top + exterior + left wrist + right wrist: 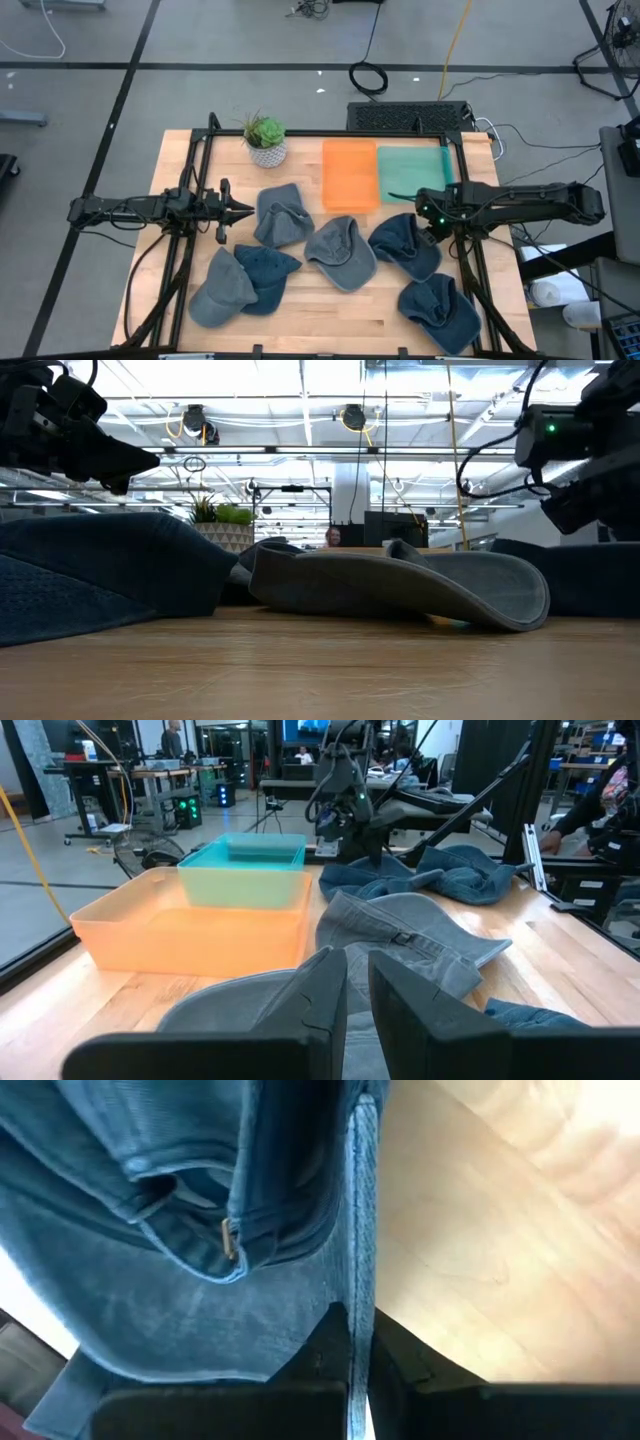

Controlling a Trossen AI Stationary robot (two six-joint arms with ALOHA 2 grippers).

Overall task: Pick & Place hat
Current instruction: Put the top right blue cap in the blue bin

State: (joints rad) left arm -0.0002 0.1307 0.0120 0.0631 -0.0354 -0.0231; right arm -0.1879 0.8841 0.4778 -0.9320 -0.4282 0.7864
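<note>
**Right gripper clamped on the edge of a dark blue hat**

The wooden table (310,310) carried six denim hats, two bins and a plant, with one dark arm reaching in from each side. At the far edge an orange bin (349,175) and a teal bin (415,175) stood side by side, touching, with the orange one nearer the table's middle. In front of them the hats lay spread in a loose band: a grey-blue hat (281,214) near the centre, a grey hat (340,252) just beside it, a grey hat (222,289) and a navy hat (265,275) overlapping toward the left front, and a dark hat (440,312) at the right front.

The dark blue hat (405,245) lay on the table in front of the teal bin, between the central grey hat and the right arm. The right gripper (432,216) sat at that hat's far right edge; the right wrist view showed its fingers (385,1360) closed tight on the hat's thin edge, with the strap buckle (229,1238) just beyond.

The left gripper (245,211) hung above the table beside the grey-blue hat, fingers nearly together and holding nothing.

A small potted plant (265,140) stood at the back, left of the orange bin
</note>
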